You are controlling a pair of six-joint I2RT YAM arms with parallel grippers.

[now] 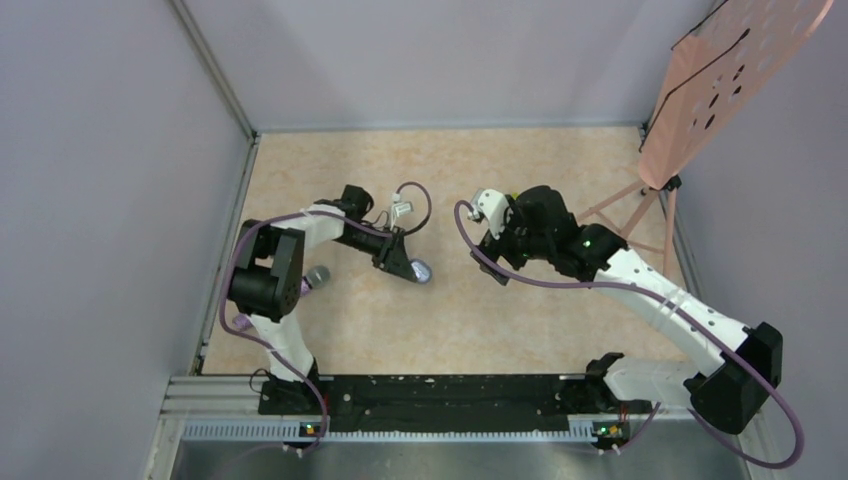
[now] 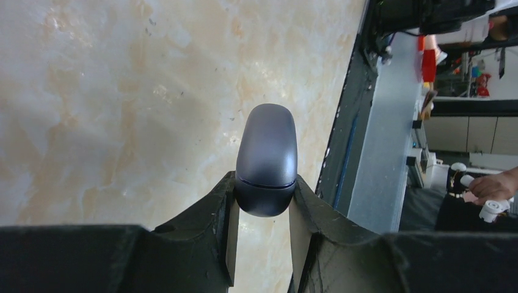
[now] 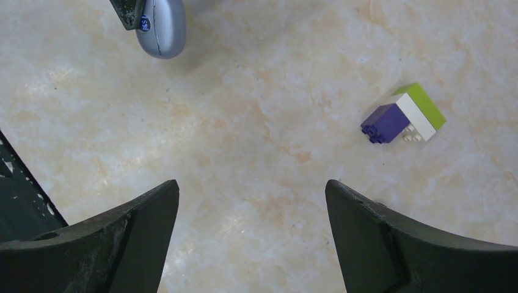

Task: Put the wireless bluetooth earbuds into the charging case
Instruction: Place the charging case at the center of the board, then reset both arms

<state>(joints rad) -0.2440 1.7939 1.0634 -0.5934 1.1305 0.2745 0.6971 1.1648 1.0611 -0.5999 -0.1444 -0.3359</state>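
My left gripper is shut on the charging case, a smooth grey-purple oval shell with its lid seam closed, held at its near end just above the marbled table. In the top view the left gripper holds the case near the table's middle. My right gripper is open and empty over bare table, to the right of the case, which shows at the top left of the right wrist view. In the top view the right gripper hangs beside it. No earbuds show in any view.
A green, white and purple block lies on the table right of my right gripper. A pink perforated board on a stand is at the back right. Grey walls close in the left and back. A black rail runs along the near edge.
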